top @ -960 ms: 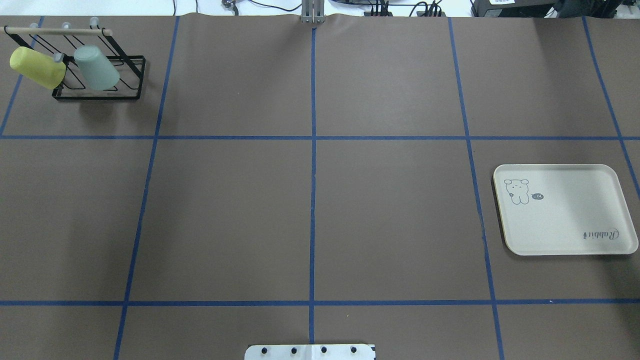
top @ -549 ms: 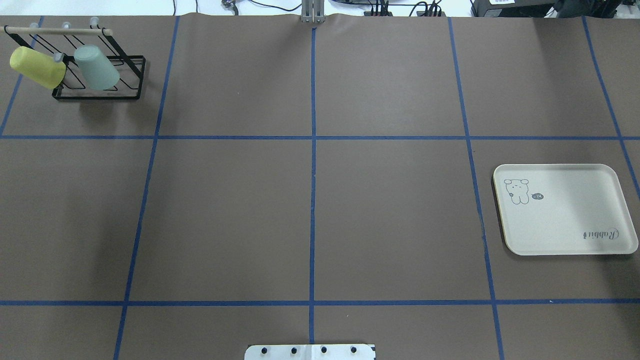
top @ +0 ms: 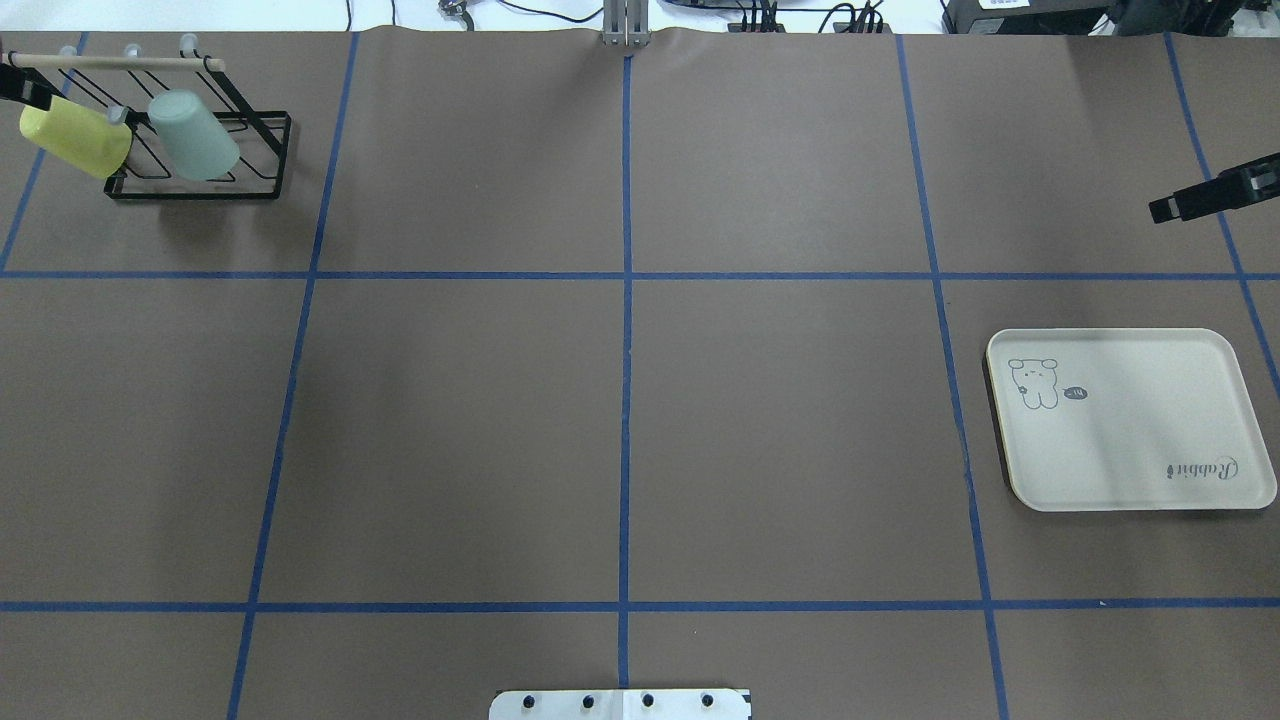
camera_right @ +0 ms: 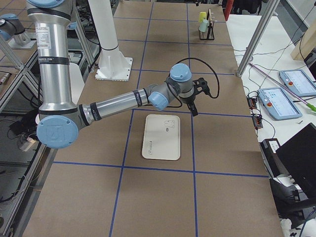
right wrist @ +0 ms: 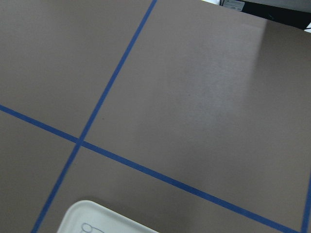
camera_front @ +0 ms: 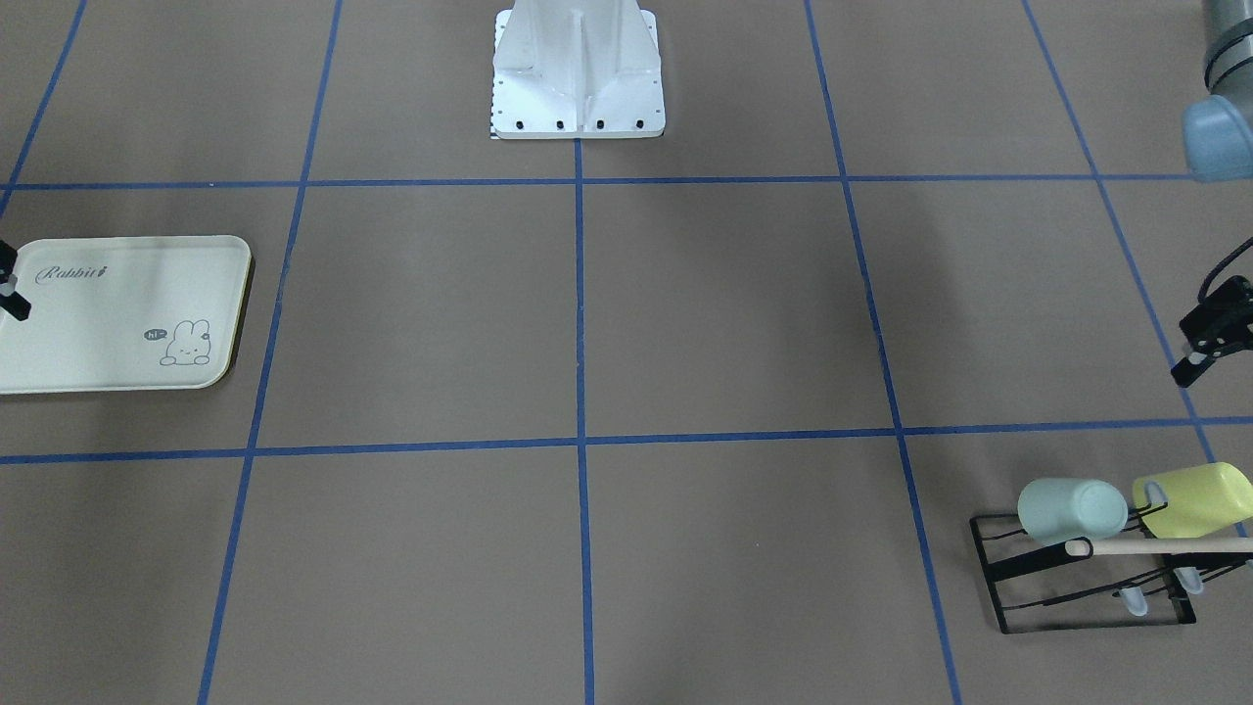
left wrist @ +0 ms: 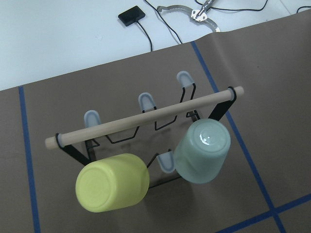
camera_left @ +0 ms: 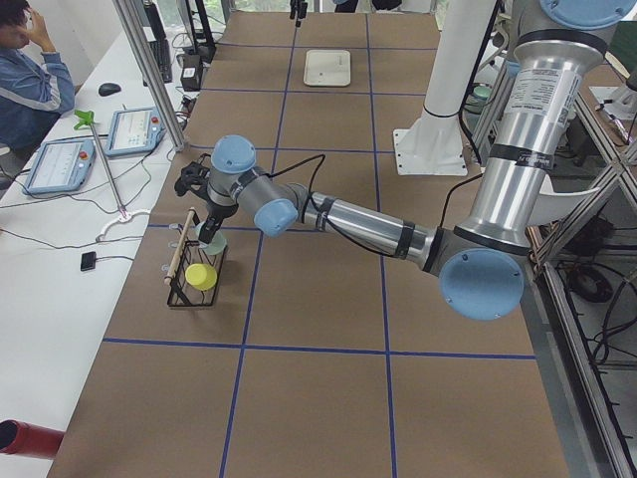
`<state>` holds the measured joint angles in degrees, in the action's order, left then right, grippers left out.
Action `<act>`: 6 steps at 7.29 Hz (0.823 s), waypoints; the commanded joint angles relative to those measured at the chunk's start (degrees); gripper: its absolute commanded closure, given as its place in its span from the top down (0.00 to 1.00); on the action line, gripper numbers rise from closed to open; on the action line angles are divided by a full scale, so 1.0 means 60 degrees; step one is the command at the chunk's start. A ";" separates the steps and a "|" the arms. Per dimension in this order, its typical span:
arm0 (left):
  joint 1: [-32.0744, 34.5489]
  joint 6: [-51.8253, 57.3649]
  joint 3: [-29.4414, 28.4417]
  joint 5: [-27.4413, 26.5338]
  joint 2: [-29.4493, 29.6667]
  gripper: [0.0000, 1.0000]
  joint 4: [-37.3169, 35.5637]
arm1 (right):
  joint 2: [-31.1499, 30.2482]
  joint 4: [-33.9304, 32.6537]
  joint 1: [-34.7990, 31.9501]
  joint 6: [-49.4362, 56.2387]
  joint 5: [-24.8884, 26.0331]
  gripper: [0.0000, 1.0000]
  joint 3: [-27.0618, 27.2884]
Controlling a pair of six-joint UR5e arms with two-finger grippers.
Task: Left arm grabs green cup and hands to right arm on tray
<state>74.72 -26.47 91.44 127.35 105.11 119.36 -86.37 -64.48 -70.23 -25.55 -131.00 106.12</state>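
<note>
The green cup [top: 193, 135] is a pale mint tumbler hanging mouth-down on a black wire rack [top: 262, 165] at the table's far left corner. It also shows in the left wrist view [left wrist: 201, 150] and the front view [camera_front: 1072, 509]. My left gripper [camera_front: 1192, 370] hovers just off the rack, apart from the cup, with only its edge showing in the overhead view [top: 12, 88]. My right gripper [top: 1165, 210] hangs beyond the tray's far side. The cream tray [top: 1130, 450] lies at the right with nothing on it. I cannot tell how either gripper's jaws stand.
A yellow-green cup [top: 75, 135] hangs on the same rack beside the mint one, under a wooden rod [left wrist: 146, 119]. The robot's white base [camera_front: 578, 78] is at the near middle edge. Blue tape lines cross the brown table.
Both grippers have come into the overhead view: the left one at the far left edge by the rack, the right one at the right edge beyond the tray. Cups and tray have not moved.
</note>
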 commanded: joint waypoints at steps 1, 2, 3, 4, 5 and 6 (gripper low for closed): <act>-0.1112 -0.0876 -0.0674 -0.1358 0.0773 1.00 -0.0016 | 0.0725 0.0009 0.1008 -0.1363 0.0501 1.00 -0.0006; -0.1217 -0.0833 -0.1303 -0.1361 0.1241 1.00 0.0013 | 0.0873 0.0067 0.1375 -0.1758 0.0780 1.00 0.0009; -0.1276 -0.0818 -0.1846 -0.1361 0.1637 1.00 0.0101 | 0.0990 0.0082 0.1480 -0.2038 0.0797 1.00 0.0038; -0.1335 -0.0818 -0.2112 -0.1361 0.1844 1.00 0.0101 | 0.1035 0.0082 0.1539 -0.2055 0.0798 1.00 0.0053; -0.1365 -0.0760 -0.2376 -0.1361 0.1904 1.00 0.0130 | 0.1035 0.0082 0.1540 -0.2055 0.0798 1.00 0.0038; -0.1452 -0.0730 -0.2509 -0.1376 0.1905 1.00 0.0131 | 0.1035 0.0082 0.1540 -0.2055 0.0798 1.00 0.0024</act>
<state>66.54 -31.10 77.83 119.18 116.17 120.07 -80.23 -63.99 -61.10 -37.77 -126.25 106.34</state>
